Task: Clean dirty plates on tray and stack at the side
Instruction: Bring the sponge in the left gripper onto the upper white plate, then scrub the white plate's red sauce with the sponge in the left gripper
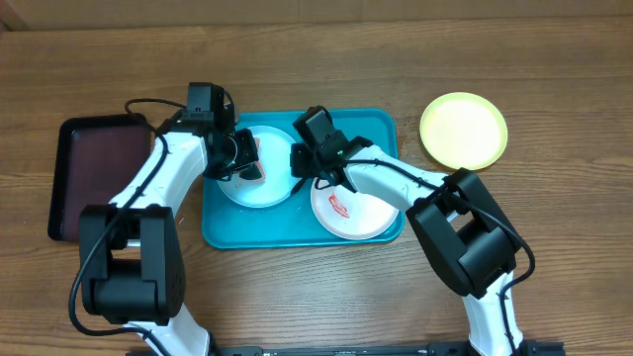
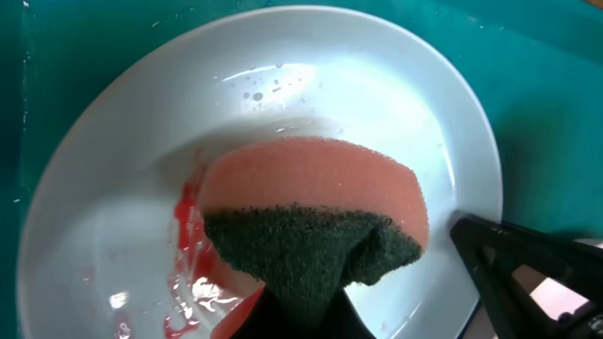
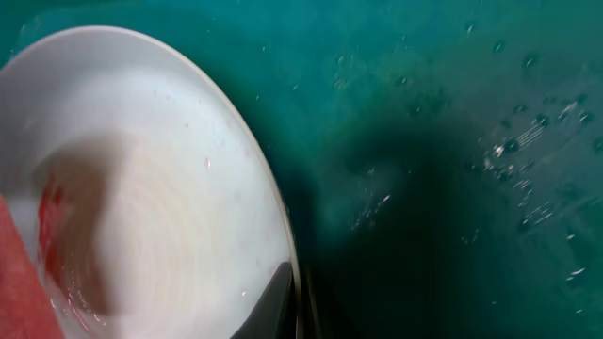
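Note:
The teal tray [image 1: 229, 233] holds two plates. The white plate [image 1: 269, 190] lies at its left. My left gripper [image 1: 245, 164] is shut on a pink sponge with a green scouring face [image 2: 320, 207] and presses it on this plate [image 2: 377, 85], beside wet red smears [image 2: 193, 254]. My right gripper [image 1: 303, 164] is shut on this plate's right rim [image 3: 283, 235], one finger inside and one outside [image 3: 297, 303]. The other white plate [image 1: 364, 216] with a red smear [image 1: 339, 205] lies at the tray's right. The yellow-green plate [image 1: 463, 129] sits on the table, right of the tray.
A smaller dark maroon tray [image 1: 91, 168] sits on the wooden table left of the teal tray. The teal tray floor [image 3: 452, 141] is wet with droplets. Both arms reach over the teal tray from its sides.

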You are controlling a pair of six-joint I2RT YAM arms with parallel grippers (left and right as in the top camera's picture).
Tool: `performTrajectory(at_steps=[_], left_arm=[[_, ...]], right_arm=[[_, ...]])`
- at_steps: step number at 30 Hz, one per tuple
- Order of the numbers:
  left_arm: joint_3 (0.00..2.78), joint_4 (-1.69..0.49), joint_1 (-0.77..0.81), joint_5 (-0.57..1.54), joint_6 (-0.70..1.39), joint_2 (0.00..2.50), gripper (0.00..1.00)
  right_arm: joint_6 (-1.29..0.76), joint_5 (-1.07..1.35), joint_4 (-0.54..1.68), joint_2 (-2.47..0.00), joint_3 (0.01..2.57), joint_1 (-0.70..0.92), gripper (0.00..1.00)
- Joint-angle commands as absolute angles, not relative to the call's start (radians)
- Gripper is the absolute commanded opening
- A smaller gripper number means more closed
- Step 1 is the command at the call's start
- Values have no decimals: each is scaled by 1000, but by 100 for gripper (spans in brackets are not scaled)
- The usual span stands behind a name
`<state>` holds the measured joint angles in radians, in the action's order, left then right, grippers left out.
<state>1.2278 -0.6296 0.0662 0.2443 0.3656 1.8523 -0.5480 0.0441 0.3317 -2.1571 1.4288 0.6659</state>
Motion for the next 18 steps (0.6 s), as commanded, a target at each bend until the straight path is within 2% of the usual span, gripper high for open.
performTrajectory(at_steps=[1,18], left_arm=[[1220,-626,74,264,397,1872,4],[1220,-583,170,195,524,1979,4]], right_arm=[[-459,-86,347,-2170,1427,669,4],[-475,-89,351,-2170,1426,685,4]])
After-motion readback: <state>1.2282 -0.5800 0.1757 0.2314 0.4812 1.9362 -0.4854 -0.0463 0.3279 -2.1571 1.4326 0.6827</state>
